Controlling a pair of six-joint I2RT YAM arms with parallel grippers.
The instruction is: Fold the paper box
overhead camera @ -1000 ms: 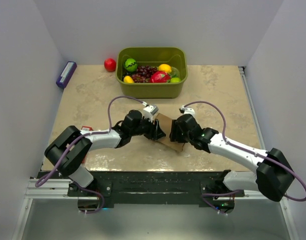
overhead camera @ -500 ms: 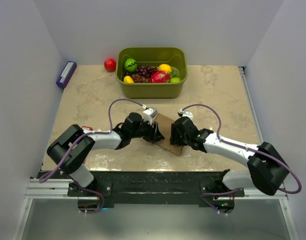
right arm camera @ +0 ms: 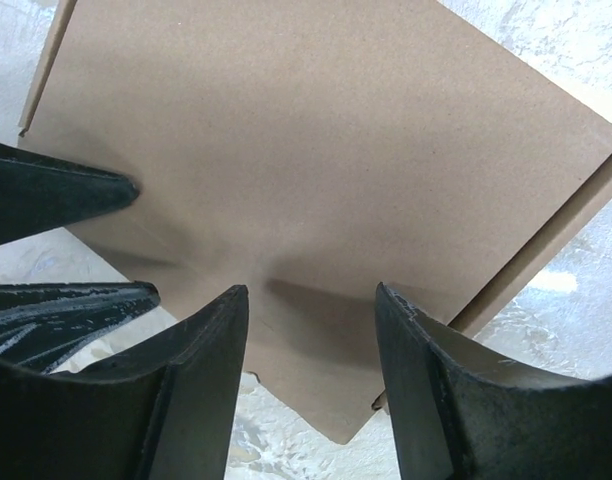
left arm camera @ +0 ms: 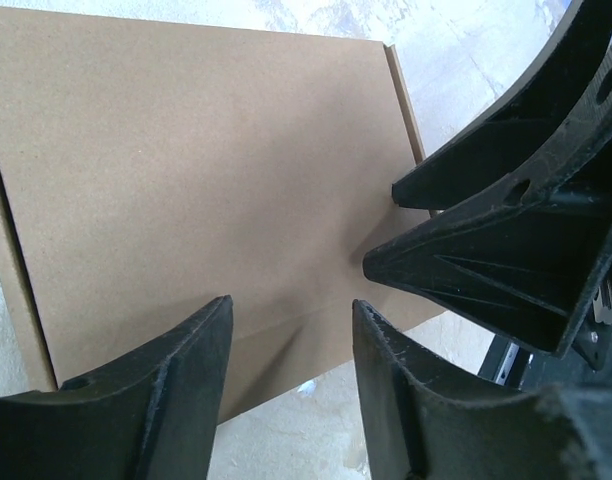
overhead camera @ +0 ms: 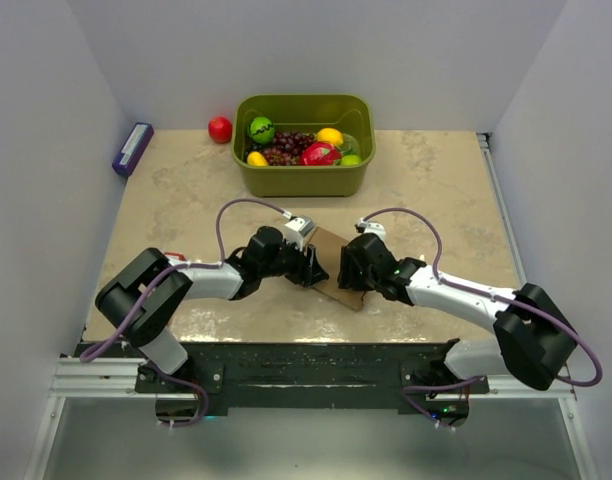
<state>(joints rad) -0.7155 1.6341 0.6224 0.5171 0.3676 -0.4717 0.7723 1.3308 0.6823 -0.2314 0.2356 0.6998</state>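
Note:
The paper box (overhead camera: 332,256) is a plain brown cardboard blank lying flat on the table between my two grippers. In the left wrist view it (left arm camera: 196,170) fills the upper left, with a side flap along its left edge. My left gripper (left arm camera: 291,305) is open, its fingertips over the box's near edge. In the right wrist view the box (right arm camera: 326,150) lies ahead of my right gripper (right arm camera: 311,290), which is open over its near corner. The two grippers face each other closely: left (overhead camera: 317,266), right (overhead camera: 346,270). Neither holds anything. I cannot tell whether the fingertips touch the cardboard.
An olive-green tub (overhead camera: 301,178) of fruit stands at the back centre. A red ball (overhead camera: 220,129) lies to its left. A purple pack (overhead camera: 132,149) lies by the left wall. A small red item (overhead camera: 173,257) shows beside the left arm.
The right arm has shifted a little left and closer to the box over the last second. The left gripper and the box have hardly moved.

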